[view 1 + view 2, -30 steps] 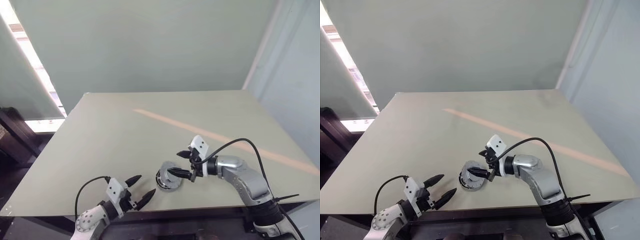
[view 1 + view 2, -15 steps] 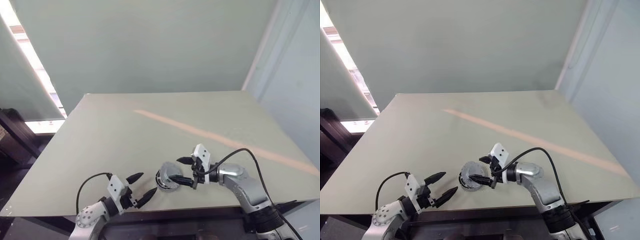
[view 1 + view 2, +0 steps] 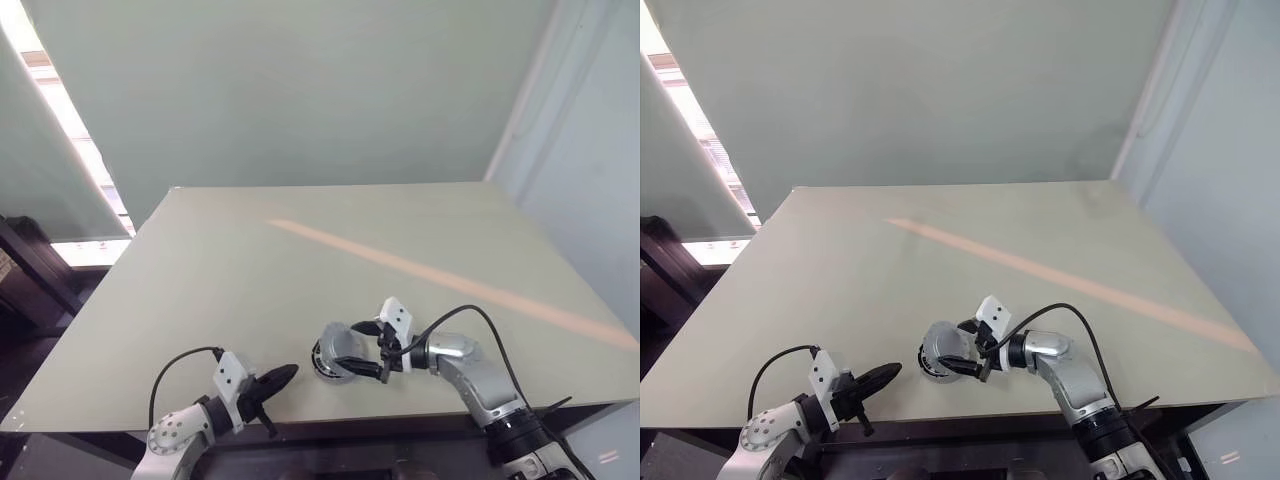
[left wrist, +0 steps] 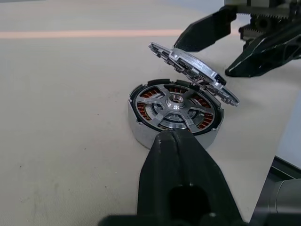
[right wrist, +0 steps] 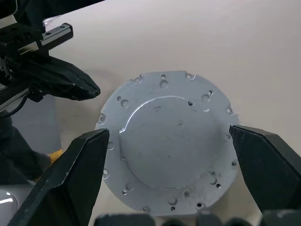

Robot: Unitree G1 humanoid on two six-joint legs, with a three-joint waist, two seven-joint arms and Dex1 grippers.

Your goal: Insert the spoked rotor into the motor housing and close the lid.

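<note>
Left wrist view: you get the motor housing [image 4: 175, 117] open on top, copper-brown windings ringing the spoked rotor [image 4: 175, 107] seated inside, hub in the middle. The lid [image 4: 194, 71] is tilted over its far edge, one side low near the housing rim, the other raised.
Right wrist view: you look flat onto the lid's pale grey face [image 5: 168, 140], a raised round centre and small holes round the edge; it hides the housing beneath.
Head views: you see the housing [image 3: 330, 365] as a small round part near the table's front edge, between the two arms.
Right gripper [image 5: 169, 155]: fingers spread wide, one tip on each side of the lid; you cannot tell whether they touch it.
Left gripper [image 3: 272, 380]: fingers pressed together on nothing, tip pointing at the housing, just short of it.
Surface: a plain pale green-beige table [image 3: 250, 270] with a faint orange stripe [image 3: 450, 280] running across it.
Room: pale green wall behind.
</note>
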